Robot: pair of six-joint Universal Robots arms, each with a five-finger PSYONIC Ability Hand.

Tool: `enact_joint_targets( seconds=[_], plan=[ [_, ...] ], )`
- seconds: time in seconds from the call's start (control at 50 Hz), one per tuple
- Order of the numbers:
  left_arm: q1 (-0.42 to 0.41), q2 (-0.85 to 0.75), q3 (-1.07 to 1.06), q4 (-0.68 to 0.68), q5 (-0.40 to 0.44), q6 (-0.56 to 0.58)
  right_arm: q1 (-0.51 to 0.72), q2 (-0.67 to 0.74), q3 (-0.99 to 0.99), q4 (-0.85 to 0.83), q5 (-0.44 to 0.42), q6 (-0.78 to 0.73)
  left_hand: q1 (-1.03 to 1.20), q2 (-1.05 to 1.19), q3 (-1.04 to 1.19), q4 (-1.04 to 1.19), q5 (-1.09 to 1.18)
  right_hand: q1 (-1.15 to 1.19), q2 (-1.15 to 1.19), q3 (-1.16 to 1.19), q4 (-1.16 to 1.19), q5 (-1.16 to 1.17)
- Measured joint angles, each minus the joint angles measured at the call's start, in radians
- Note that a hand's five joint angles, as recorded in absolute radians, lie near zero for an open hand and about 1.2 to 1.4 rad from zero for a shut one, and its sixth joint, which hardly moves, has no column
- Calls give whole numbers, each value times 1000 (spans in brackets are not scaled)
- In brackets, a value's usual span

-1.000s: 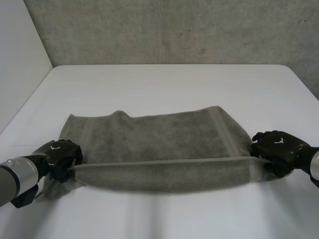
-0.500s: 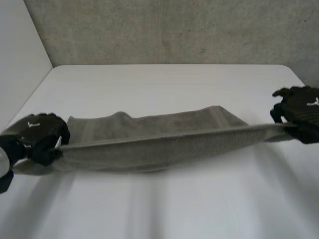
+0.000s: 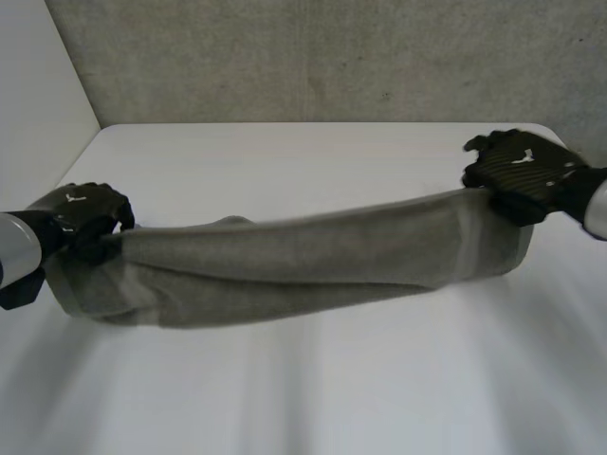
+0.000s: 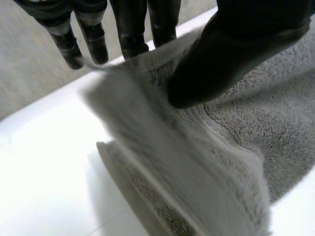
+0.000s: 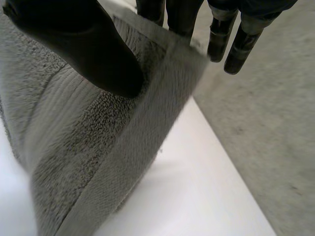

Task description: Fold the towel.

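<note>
Towel is now up off the table along its near edge, stretched as a sagging band between the two hands. A second ago that edge lay low at the table's near side, with most of the cloth spread flat. Since then both hands have risen and travelled toward the table's far side, the right one further than the left, so the held edge slants.

The left hand is clamped on the left end; its wrist view shows the thumb pressed onto the pile and the fingers behind the hem. The right hand pinches the right end the same way, thumb on top and fingers beyond the edge band.

Below the held edge the cloth hangs doubled toward the table. A small hump of the far part peeks above the band near the left end, so that part seems to rest on the table.

My reading is that the first fold is mid-swing. It remains to carry the held edge over the far edge, level the slant and lay it down square
</note>
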Motion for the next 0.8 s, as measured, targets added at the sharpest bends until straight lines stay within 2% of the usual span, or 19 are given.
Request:
enact_joint_targets(
  seconds=[0.12, 0.36, 0.54, 0.8],
  plan=[
    [-17, -134, 75, 9, -13, 0, 71, 146, -86, -49, 38, -1, 0, 0, 0, 0, -1, 1, 0, 0, 0, 0],
    [-49, -360, 259, 62, -103, -1, 148, 416, -288, -256, 159, 52, 0, 0, 0, 0, 0, 1, 0, 0, 0, 0],
    [-74, -423, 312, 151, -117, -6, 168, 530, -390, -414, 196, 158, 0, 0, 0, 0, 0, 1, 0, 0, 0, 0],
    [-105, -466, 318, 275, -139, -5, 182, 639, -503, -436, 208, 176, 0, 0, 0, 0, 0, 1, 0, 0, 0, 0]
  ],
)
